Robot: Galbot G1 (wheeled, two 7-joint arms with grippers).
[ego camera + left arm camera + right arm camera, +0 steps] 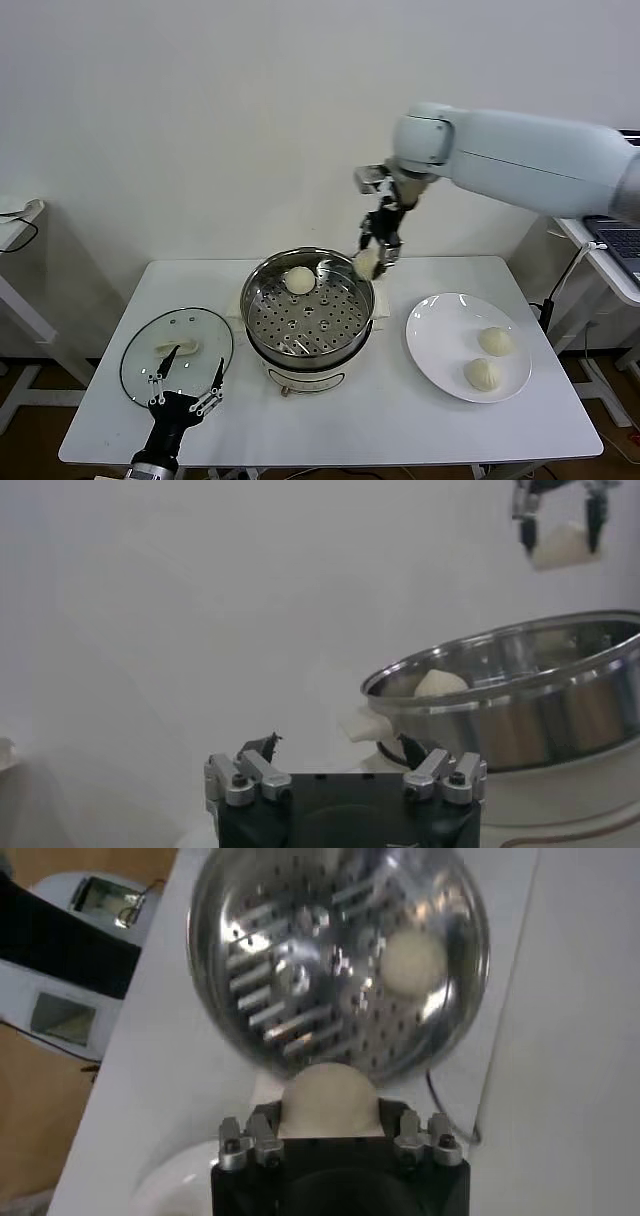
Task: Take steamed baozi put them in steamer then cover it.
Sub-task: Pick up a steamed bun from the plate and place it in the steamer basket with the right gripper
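Four baozi are in play, and we have them in three places: one lies on the perforated tray inside the steamer (308, 312), toward its far side; two wait on the white plate (447, 345) to the steamer's right; and the fourth hangs in our right gripper (372, 262), above the steamer's far right rim. The right gripper's fingers are closed on that bun (330, 1098), which fills the gap between them in the right wrist view, with the shiny pot below and ahead.

Our left gripper (186, 388) is held raised at the near left of the table (400, 420), fingers spread wide and holding nothing, just at the near edge of the glass cover (140, 355), which lies flat on the table well to the left of the steamer.

We judge the risk here to be placement. The held bun sits over the rim rather than over the middle of the tray, so releasing now could drop it on the steel edge, from which it might roll onto the table. A soft dough bun may also stick to one finger on release and fall crooked, or land against the bun (300, 280) already inside. Squeezing harder would dent it. The cover must wait until the plate's two buns are moved.
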